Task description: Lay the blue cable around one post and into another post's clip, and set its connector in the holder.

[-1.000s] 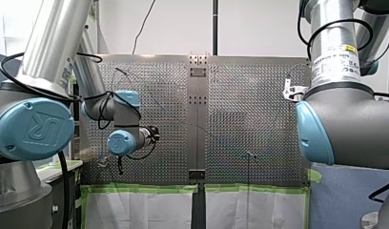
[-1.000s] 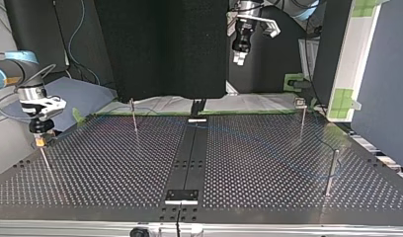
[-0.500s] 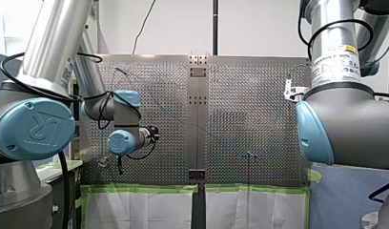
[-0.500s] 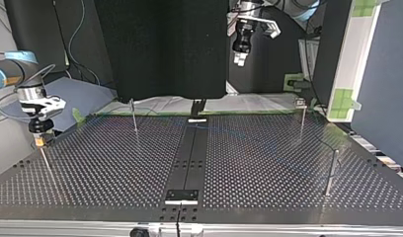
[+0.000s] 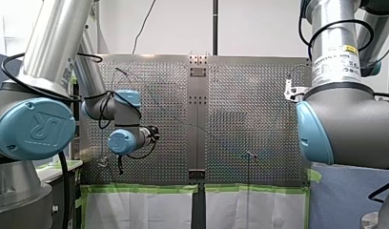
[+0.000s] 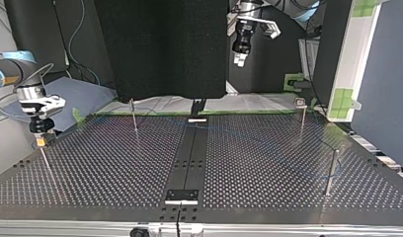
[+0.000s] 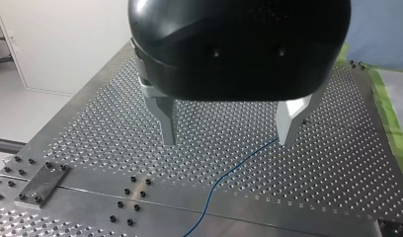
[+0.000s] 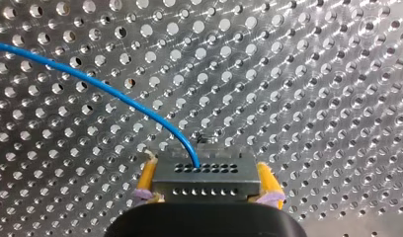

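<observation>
At the top view's left edge, our right hand hangs low over the perforated metal desk. Its two yellow-padded fingers are pressed against the short ends of a dark grey, rectangular connector with rows of small holes, pinching it between them. A thin blue cable comes out of the connector's top face, just ahead of the fingertips. It bends away in a long arc over the desk's holes, well clear of the pads.

In the top view this hand sits right above the tip of a thin metal post; we cannot tell whether the two touch. From there a faint blue line crosses the desk towards a stouter metal post near the view's right edge, but we cannot make out how the cable meets it.

Our left hand, black with bare metal fingers, is raised high above the desk. Its fingers are spread wide and grip nothing. In its wrist view the cable lies flat on the desk below, appearing beside one fingertip. It then curves out under the gap between the fingers and over the smooth centre strip.
</observation>
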